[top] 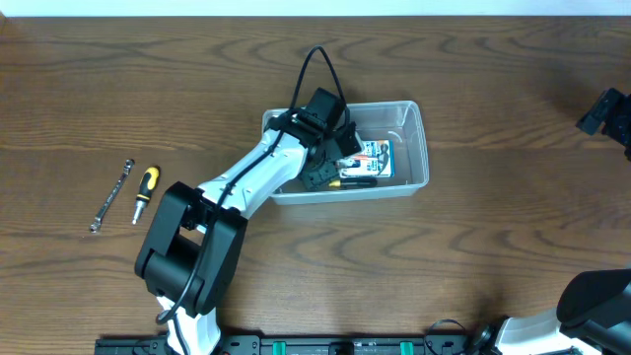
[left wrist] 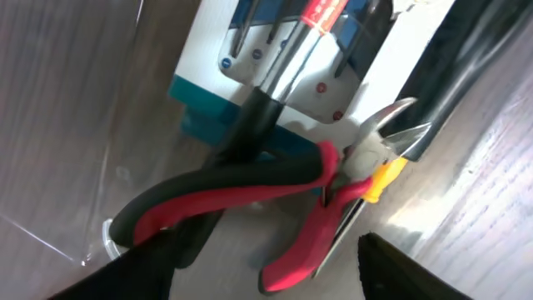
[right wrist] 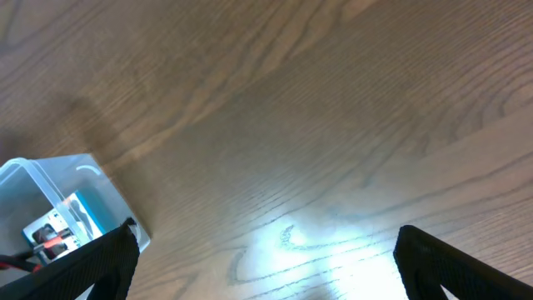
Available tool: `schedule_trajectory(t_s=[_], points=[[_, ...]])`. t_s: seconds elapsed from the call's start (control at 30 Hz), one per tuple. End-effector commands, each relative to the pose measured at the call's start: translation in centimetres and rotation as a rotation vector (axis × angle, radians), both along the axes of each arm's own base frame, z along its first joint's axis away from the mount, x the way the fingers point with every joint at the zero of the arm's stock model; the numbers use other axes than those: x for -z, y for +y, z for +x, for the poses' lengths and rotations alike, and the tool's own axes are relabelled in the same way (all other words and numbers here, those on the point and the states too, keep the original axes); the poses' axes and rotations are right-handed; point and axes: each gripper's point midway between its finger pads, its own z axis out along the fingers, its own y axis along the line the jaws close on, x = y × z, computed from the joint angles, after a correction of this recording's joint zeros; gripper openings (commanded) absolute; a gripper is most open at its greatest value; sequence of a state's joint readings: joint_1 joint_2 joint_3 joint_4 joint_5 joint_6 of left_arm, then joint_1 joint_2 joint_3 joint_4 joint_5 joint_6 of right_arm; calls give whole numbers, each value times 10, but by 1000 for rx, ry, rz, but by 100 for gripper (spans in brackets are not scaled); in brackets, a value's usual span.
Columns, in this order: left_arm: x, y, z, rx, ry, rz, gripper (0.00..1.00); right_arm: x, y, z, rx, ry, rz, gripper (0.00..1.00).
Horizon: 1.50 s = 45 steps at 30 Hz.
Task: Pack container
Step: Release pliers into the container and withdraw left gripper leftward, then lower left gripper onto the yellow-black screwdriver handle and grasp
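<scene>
The left jaws stand spread wide inside the clear, shallow rectangular plastic container (top: pixel 419 148) and grip nothing. Just ahead of them, in line with their gap, lie red-and-black-handled pliers (left wrist: pixel 250 187), with a small blue-and-white box (left wrist: pixel 208 50) just beyond. The right jaws gape even wider and empty above the bare brown wooden table (right wrist: pixel 316 125). The container sits well off to their left.

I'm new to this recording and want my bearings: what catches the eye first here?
The white left arm reaches into the clear container at the centre, with the left gripper open over red-and-black pliers beside a blue-and-white box. Left of it, a yellow-handled screwdriver and a metal wrench lie on the table.
</scene>
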State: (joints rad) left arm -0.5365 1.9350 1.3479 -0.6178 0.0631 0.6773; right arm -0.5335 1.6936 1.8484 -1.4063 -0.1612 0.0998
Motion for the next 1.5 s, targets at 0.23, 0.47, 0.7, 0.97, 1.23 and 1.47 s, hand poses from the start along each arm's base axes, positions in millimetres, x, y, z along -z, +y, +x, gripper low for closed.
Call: schedule_trajectory(t_s=[0.23, 0.47, 0.7, 0.97, 1.23, 1.47], points=[[-146, 35, 1, -135, -263, -17, 84, 0, 3, 0, 7, -2, 12, 99], [-223, 137, -27, -492, -376, -54, 96, 0, 3, 0, 7, -2, 13, 99], [-223, 243, -32, -839, -325, -117, 98, 0, 3, 0, 7, -2, 13, 99], [-148, 316, -31, -1113, -103, -77, 98, 0, 2, 0, -16, 0, -3, 99], [-69, 331, -27, -1228, 142, -27, 98, 0, 0, 0, -61, 3, -31, 99], [-22, 330, -32, -1225, 288, 18, 98, 2, -9, -5, -44, 34, -76, 99]])
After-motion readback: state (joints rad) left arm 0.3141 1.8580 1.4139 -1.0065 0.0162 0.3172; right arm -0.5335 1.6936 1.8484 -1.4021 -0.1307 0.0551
